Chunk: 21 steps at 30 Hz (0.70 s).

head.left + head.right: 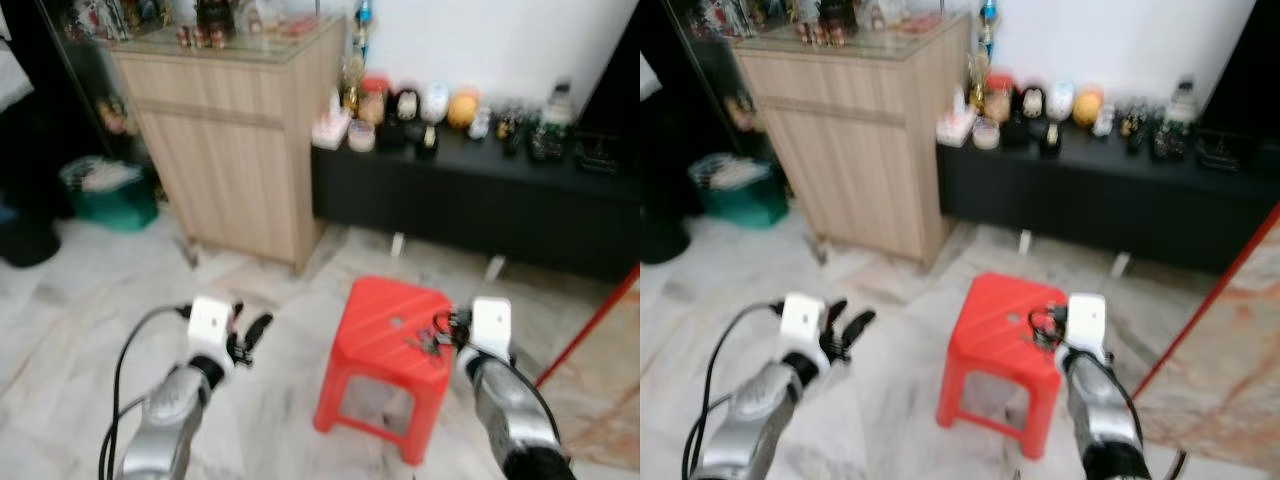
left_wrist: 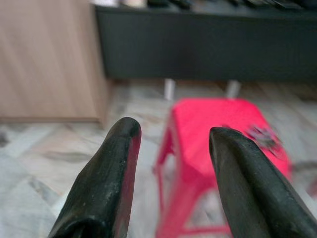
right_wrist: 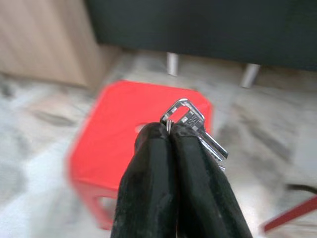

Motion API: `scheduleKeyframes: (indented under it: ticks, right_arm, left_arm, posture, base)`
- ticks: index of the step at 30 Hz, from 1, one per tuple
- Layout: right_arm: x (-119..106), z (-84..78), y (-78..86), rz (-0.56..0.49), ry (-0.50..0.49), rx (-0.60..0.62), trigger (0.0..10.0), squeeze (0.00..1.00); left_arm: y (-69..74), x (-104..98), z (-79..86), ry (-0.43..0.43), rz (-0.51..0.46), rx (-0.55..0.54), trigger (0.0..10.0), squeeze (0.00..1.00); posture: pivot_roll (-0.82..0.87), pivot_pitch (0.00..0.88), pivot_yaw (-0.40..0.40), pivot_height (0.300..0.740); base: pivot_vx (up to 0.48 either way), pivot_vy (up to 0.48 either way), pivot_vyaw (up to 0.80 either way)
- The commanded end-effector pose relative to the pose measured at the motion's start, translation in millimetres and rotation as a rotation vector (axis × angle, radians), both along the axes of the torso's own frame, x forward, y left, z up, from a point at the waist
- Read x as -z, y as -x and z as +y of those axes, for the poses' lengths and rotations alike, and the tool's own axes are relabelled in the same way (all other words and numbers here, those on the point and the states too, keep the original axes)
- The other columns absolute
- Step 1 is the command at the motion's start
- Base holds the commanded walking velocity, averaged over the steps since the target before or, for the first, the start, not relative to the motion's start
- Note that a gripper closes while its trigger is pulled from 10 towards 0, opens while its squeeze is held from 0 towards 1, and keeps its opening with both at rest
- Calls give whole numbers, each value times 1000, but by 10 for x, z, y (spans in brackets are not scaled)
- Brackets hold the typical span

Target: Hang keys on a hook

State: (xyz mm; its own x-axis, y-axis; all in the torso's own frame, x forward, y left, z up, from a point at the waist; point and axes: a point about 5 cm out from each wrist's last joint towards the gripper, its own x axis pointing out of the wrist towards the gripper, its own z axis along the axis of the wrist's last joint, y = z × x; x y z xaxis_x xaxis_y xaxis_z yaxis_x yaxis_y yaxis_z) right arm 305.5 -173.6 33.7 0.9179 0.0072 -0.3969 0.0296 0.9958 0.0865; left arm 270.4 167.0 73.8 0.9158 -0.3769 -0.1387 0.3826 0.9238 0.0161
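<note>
Both silver arms reach over the marble floor toward the red stool, the left pincer spread wide beside it, the right pincer clamped on the keys above the stool's seat.

A red plastic stool is placed on the pale marble floor. Behind the stool a low black bench is set, and behind and left of it a light wooden cabinet.
</note>
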Motion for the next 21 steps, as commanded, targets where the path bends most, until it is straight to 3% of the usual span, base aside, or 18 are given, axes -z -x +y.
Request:
scheduleKeyframes:
  ticks: [1,4,7,11,16,21]
  right_arm:
    - [-46,41,-12,4,-18,-5,10000,0]
    - [-91,137,-4,15,-60,-8,10000,0]
    - [-180,344,-9,22,-131,-36,10000,0]
    - [-161,438,22,45,-142,-55,10000,0]
    - [-154,429,98,83,-141,-50,10000,0]
    - [-210,475,76,89,-109,-94,10000,0]
  left_arm:
    - [14,-45,-58,-22,-11,42,10000,0]
    - [22,-56,-110,-35,-3,67,10000,0]
    - [10,-77,-201,-43,4,96,10000,0]
    - [37,-44,-250,-54,21,110,10000,0]
    - [137,25,-337,-116,51,167,10000,0]
    - [139,29,-396,-174,63,219,10000,0]
  posture:
    - [80,0,-19,726]
    - [85,0,-20,726]
    - [86,0,-19,726]
    - [94,0,-23,726]
    - [100,0,-35,726]
    - [104,0,-48,726]
  base:
    - [-270,0,0]
    - [-271,0,0]
    - [-275,0,0]
    - [-275,0,0]
    - [-274,0,0]
    - [-273,0,0]
